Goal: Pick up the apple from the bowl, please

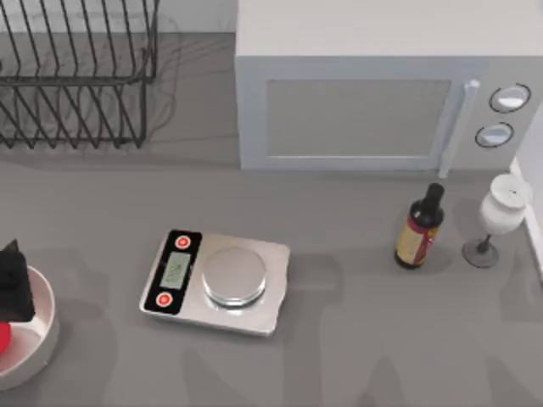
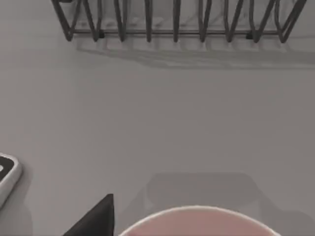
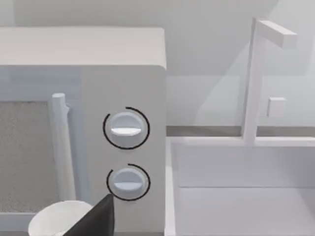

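The white bowl [image 1: 38, 339] sits at the table's left edge, partly cut off by the top view's border. A sliver of the red apple [image 1: 3, 336] shows inside it. My left gripper [image 1: 13, 284] hovers over the bowl's far rim, just above and beyond the apple. In the left wrist view one dark fingertip [image 2: 96, 220] sits right beside the bowl [image 2: 197, 216] rim, almost touching it in view; the gripper looks open and holds nothing. My right arm is parked at the right, its dark fingertip [image 3: 97, 219] facing the microwave.
A kitchen scale [image 1: 216, 280] with a round steel plate stands right of the bowl. A wire dish rack [image 1: 76, 72] is at the back left, a microwave [image 1: 373, 93] at the back. A dark bottle [image 1: 419, 229] and a white wine glass [image 1: 501, 212] stand at the right.
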Available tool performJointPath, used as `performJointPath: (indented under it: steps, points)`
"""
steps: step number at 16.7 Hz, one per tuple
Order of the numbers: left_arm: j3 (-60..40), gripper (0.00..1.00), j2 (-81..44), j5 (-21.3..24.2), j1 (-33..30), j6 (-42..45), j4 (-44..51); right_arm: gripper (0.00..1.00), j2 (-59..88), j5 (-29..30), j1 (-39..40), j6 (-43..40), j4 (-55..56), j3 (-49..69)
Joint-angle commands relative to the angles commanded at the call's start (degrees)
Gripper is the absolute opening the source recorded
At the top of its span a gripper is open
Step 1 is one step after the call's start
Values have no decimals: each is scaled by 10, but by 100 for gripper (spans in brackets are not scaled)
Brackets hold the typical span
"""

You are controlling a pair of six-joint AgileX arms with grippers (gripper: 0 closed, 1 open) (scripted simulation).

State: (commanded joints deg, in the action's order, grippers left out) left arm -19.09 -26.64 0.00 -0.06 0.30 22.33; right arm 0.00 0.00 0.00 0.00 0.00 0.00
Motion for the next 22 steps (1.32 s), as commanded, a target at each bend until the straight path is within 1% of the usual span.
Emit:
performJointPath:
  steps: [7, 11, 14, 17, 20, 22]
  points:
    - [-220, 100, -364, 0, -1, 3, 261, 100, 0, 0, 0, 0, 0, 0]
    - [-307, 100, -500, 0, -1, 5, 364, 100, 0, 0, 0, 0, 0, 0]
    - [-334, 100, -539, 0, -1, 5, 395, 100, 0, 0, 0, 0, 0, 0]
    - [-335, 100, -540, 0, -1, 5, 396, 100, 0, 0, 0, 0, 0, 0]
    - [-326, 100, -542, 0, -1, 5, 386, 100, 0, 0, 0, 0, 0, 0]
    - [-305, 100, -557, 0, 0, 6, 353, 100, 0, 0, 0, 0, 0, 0]
